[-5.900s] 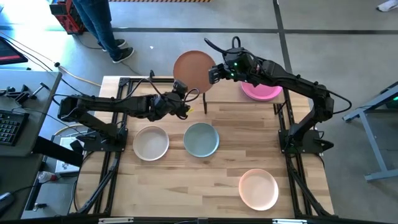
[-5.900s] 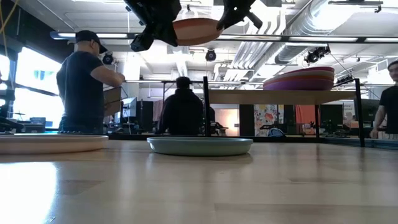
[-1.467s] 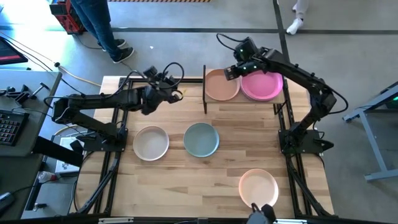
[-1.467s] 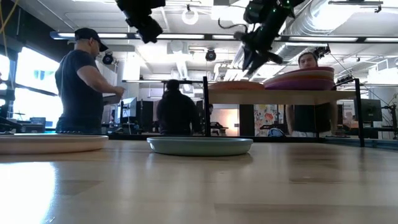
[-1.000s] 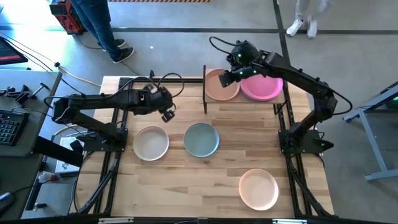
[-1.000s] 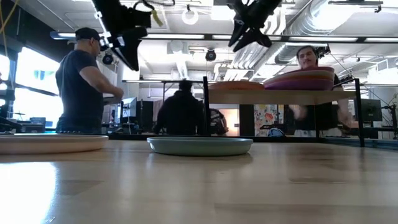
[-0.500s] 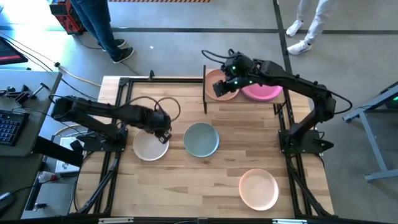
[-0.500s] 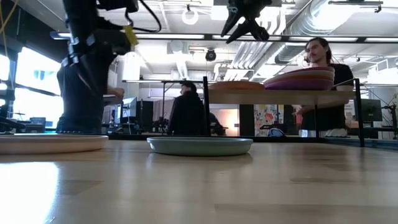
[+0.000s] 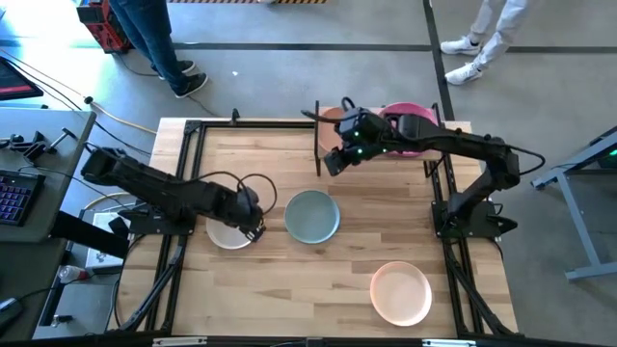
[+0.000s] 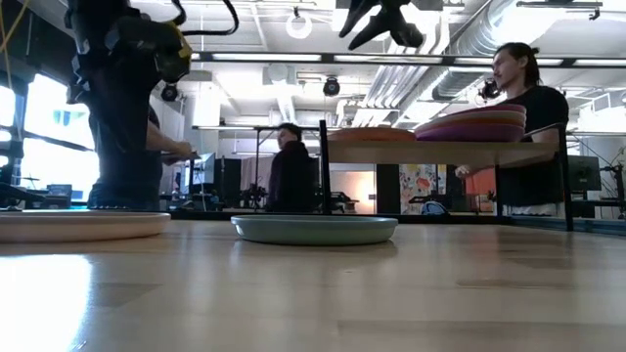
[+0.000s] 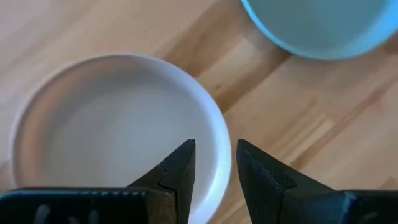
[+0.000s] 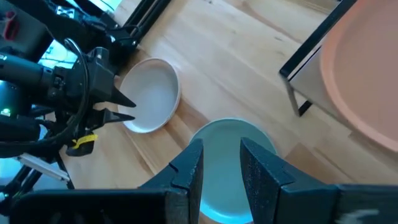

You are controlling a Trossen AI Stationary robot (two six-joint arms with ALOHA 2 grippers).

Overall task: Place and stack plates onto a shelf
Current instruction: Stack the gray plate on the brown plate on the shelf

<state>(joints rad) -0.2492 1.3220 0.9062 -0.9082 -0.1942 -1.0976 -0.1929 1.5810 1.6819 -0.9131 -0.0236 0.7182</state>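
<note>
A cream plate [image 9: 224, 231] and a grey-teal plate [image 9: 311, 216] lie flat on the wooden table. A peach plate [image 9: 401, 292] lies near the front right. My left gripper [image 9: 254, 222] is open and low over the cream plate's right rim [image 11: 219, 163], one finger over the plate's inside and one outside it. My right gripper [image 9: 333, 162] is open with nothing between its fingers. It hangs high between the shelf [image 10: 440, 153] and the grey-teal plate [image 12: 231, 155]. On the shelf rest an orange plate [image 12: 367, 81] and a stack topped by a magenta plate [image 9: 405, 118]. My left gripper points down with the cream plate's right rim [image 11: 217, 149] in the gap between its two fingers. I cannot tell whether the fingers touch the rim. The plate lies flat on the table.
A black shelf upright [image 9: 317, 154] stands just left of my right gripper. People stand in the room beyond the far edge [image 10: 518, 117]. Bare wood lies between the grey-teal plate and the peach plate.
My left gripper has gone toward the table's near edge and down, ending over the cream plate's right rim. My right gripper has drawn back from the shelf toward the near edge, to high between the shelf and the grey-teal plate. The orange plate stays on the shelf.
</note>
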